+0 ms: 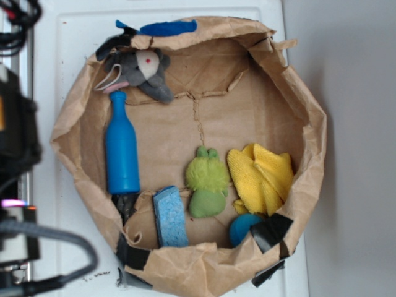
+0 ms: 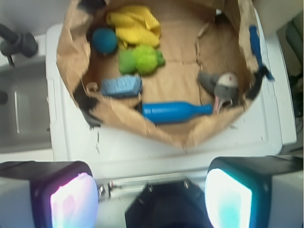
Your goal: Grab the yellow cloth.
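The yellow cloth [image 1: 263,176] lies folded on the floor of a brown paper bag [image 1: 312,133], at its right side, touching a lime-green plush toy [image 1: 207,179]. In the wrist view the yellow cloth [image 2: 133,23] sits at the far top, well away from my gripper [image 2: 151,187]. My gripper hangs outside the paper bag [image 2: 66,47] over the white countertop, open, its glowing pads [image 2: 71,202] far apart with nothing between them. In the exterior view only my blurred arm [image 1: 15,154] shows, at the left edge.
Also inside the bag are a light blue sponge [image 1: 170,216], a blue bottle [image 1: 122,151], a blue ball [image 1: 245,229] beside the cloth and a grey plush animal [image 1: 142,71]. The bag's crumpled walls stand up around them. A sink [image 2: 23,109] lies left of the counter.
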Motion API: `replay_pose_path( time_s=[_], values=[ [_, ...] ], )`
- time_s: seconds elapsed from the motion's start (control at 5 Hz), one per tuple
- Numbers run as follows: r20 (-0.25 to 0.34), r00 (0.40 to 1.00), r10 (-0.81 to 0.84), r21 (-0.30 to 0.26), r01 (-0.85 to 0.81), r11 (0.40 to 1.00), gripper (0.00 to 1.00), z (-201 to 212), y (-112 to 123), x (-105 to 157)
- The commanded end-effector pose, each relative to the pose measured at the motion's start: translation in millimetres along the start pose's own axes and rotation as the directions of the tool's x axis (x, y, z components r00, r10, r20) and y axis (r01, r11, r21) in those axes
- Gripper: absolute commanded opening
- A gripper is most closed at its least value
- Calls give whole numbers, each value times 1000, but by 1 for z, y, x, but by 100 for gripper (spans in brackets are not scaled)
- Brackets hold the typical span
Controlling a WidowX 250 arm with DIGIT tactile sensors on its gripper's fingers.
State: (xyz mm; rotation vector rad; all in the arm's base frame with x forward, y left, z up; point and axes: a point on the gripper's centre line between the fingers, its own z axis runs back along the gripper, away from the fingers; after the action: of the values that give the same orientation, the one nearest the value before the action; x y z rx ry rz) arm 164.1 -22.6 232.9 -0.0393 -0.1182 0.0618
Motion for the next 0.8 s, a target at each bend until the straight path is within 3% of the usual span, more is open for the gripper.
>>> replay_pose_path(
  time_s=[0.0, 0.2, 0.6],
  values=[
    [75, 987, -144, -54, 149, 987, 100, -11, -2, 41],
    [118, 949, -294, -88, 304, 948, 100, -9, -13, 56],
    [118, 949, -294, -88, 304, 948, 100, -9, -13, 56]
  ],
)
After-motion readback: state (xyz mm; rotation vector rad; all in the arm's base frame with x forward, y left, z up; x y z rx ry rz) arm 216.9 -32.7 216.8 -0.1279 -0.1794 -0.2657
